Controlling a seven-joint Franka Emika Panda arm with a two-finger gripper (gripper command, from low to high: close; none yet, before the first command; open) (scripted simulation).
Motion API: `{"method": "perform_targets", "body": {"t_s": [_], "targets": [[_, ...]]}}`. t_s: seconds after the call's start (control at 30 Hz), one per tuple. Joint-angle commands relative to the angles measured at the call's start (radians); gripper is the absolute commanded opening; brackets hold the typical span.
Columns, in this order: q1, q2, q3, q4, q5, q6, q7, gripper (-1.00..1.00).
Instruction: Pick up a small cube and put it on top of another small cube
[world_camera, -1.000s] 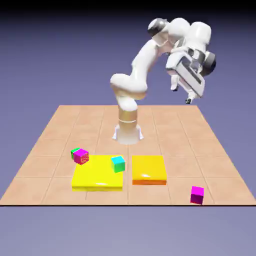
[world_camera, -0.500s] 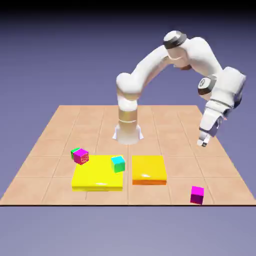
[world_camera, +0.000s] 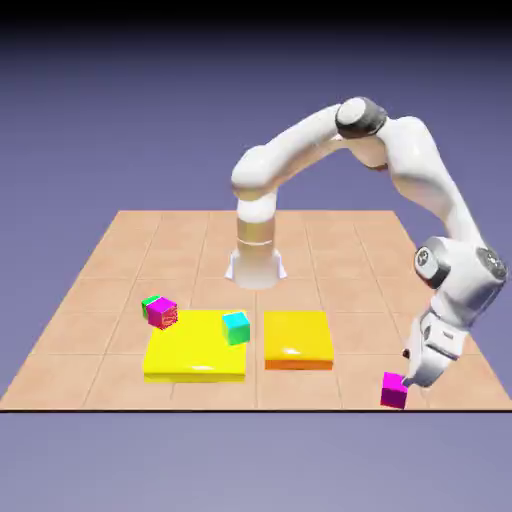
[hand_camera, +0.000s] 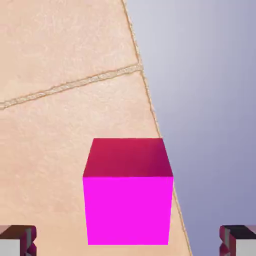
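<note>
1. The small cube (world_camera: 394, 389) is plain magenta and rests on the tiled table (world_camera: 120, 260) near the front edge, at the exterior view's right. In the hand view the small cube (hand_camera: 128, 192) sits close to the table edge, with the blue-violet backdrop beyond it.
2. The gripper (world_camera: 408, 372) is just above and beside the small cube. Contact cannot be determined from the exterior view.
3. In the hand view the two fingertips (hand_camera: 17, 240) appear at the bottom corners, spread wide. The cube lies between them, clear of both. Nothing is held.
4. The white arm (world_camera: 400, 170) arches from its base at the far side of the table down to the cube.
5. Two flat yellow pads lie side by side toward the front: a larger pad (world_camera: 195, 345) and a smaller pad (world_camera: 297, 338).
6. A teal cube (world_camera: 236, 327) sits at the larger pad's right edge.
7. A magenta cube and a green cube partly hidden behind it sit at the larger pad's far left corner.
</note>
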Motion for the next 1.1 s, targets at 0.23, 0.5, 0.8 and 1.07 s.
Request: {"method": "perform_targets", "body": {"t_s": [0.23,0.5,0.8,1.07], "targets": [[0.004,0.077,-0.016,0.01,-0.075,-0.044,0.047,-1.0],[0.189,0.183,-0.306,-0.136,-0.069,0.002,0.321,-1.0],[0.398,0.303,-0.632,-0.3,-0.062,0.054,0.63,-1.0],[0.583,0.41,-0.922,-0.446,-0.056,0.1,0.904,-1.0]]}}
